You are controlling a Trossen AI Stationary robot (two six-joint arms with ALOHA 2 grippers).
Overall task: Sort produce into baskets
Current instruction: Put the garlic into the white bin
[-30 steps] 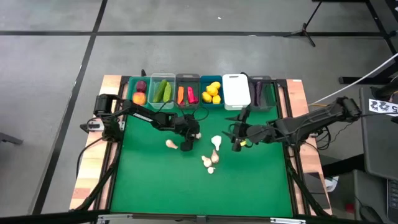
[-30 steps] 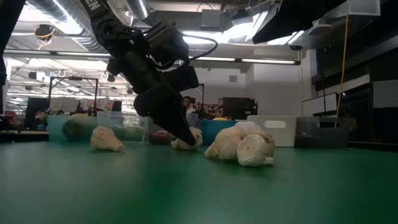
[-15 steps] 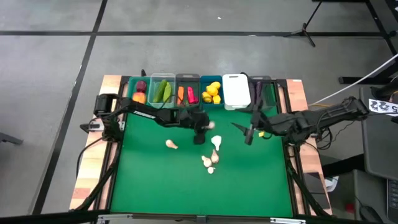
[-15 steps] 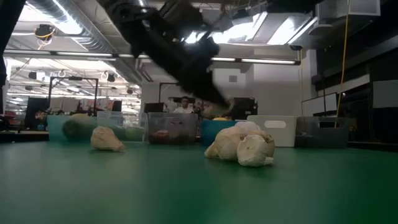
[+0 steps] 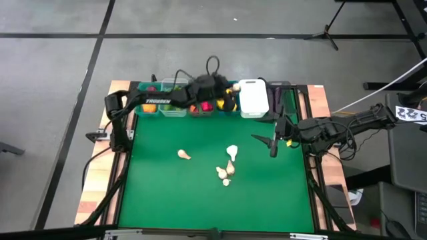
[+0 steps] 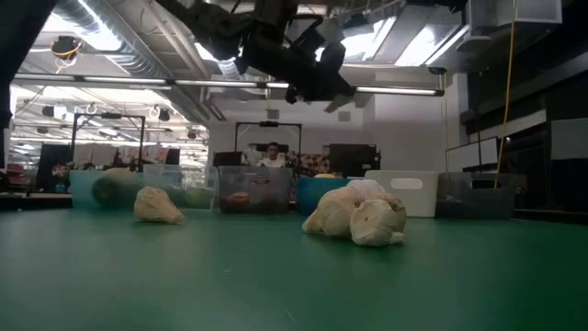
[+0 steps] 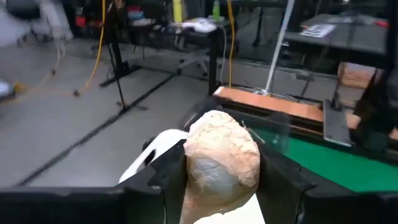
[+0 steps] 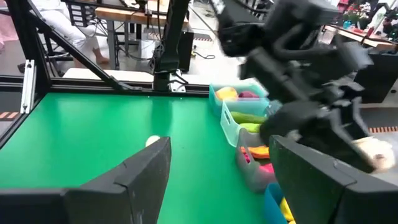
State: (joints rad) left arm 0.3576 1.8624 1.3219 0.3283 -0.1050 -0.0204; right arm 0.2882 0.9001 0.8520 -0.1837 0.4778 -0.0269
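My left gripper [image 5: 230, 95] is high over the far row of bins, above the blue bin [image 5: 227, 103] beside the white bin [image 5: 253, 97], and is shut on a whitish garlic bulb [image 7: 221, 165]. It also shows in the low view [image 6: 317, 78]. Several garlic bulbs lie on the green mat: one at the left [image 5: 183, 155], one in the middle [image 5: 231, 152] and a cluster [image 5: 225, 173]. My right gripper [image 5: 273, 145] is open and empty above the mat's right part, clear of everything. My left gripper pinches the garlic bulb by its two opposite sides [image 7: 189, 168] between its two fingers [image 7: 168, 180]. The bulb fills the gap between them. It is lifted clear, high above the bins.
The teal bin [image 5: 148, 100], clear bin [image 5: 173, 100], grey bin [image 5: 200, 103] and dark green bin [image 5: 280, 100] hold sorted produce along the far edge. The mat's near half [image 5: 200, 200] is bare. A wooden frame [image 5: 100, 180] borders the table.
My left gripper has risen from the mat with the garlic bulb and gone toward the far edge, over the bins. My right gripper has gone toward the table's right edge and a little toward the far edge.
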